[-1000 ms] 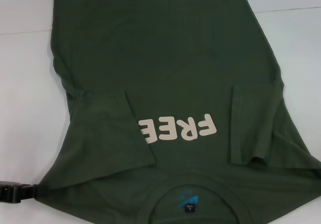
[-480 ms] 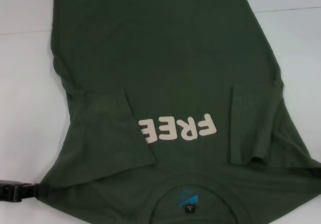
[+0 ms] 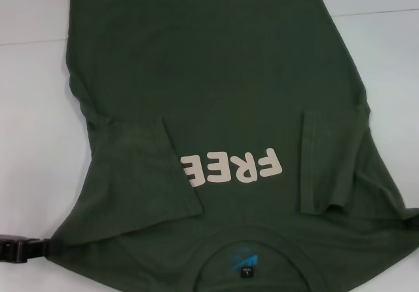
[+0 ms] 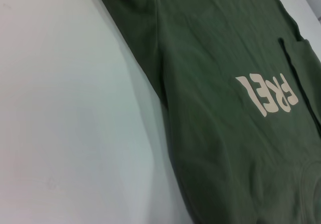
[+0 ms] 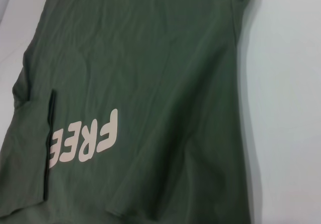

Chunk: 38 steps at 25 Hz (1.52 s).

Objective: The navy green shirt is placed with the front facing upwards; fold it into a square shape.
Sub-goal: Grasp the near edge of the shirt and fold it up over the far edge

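Shirt [image 3: 216, 76] lies flat on the white table [image 3: 29, 115], sleeves folded in, collar nearest you. Left gripper [image 3: 16, 249] sits by its shoulder edge; its fingers pinch the cloth. Soft, limp cloth: pinch both shoulder corners.

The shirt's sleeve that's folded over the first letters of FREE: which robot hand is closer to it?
Left. The left hand sits at the navy green shirt's near-left shoulder edge, just below that sleeve. The right hand just shows at the right edge of the head view.
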Available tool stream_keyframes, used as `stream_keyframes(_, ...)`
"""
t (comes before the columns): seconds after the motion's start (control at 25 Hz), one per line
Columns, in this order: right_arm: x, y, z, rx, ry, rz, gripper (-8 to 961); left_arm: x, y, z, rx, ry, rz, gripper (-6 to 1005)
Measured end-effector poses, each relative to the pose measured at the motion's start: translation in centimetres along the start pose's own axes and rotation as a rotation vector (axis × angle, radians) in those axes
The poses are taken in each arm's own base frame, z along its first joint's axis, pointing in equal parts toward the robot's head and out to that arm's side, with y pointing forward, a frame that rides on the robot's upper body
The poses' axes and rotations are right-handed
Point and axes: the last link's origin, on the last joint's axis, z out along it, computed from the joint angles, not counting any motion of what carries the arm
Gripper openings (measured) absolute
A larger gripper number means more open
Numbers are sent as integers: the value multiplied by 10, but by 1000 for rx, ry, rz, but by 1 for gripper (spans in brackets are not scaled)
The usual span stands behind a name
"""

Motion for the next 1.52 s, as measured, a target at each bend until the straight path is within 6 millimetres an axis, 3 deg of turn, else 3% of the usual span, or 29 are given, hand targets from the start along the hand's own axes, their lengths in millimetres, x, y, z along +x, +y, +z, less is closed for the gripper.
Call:
stream_keyframes(0.64, 5, -2, -1, 2, 1, 10, 3, 0, 0, 0, 1, -1, -1, 67)
stream_keyframes(1.52, -1, -1, 0, 9, 2, 5, 158, 2, 2, 1, -9, 1, 4, 74)
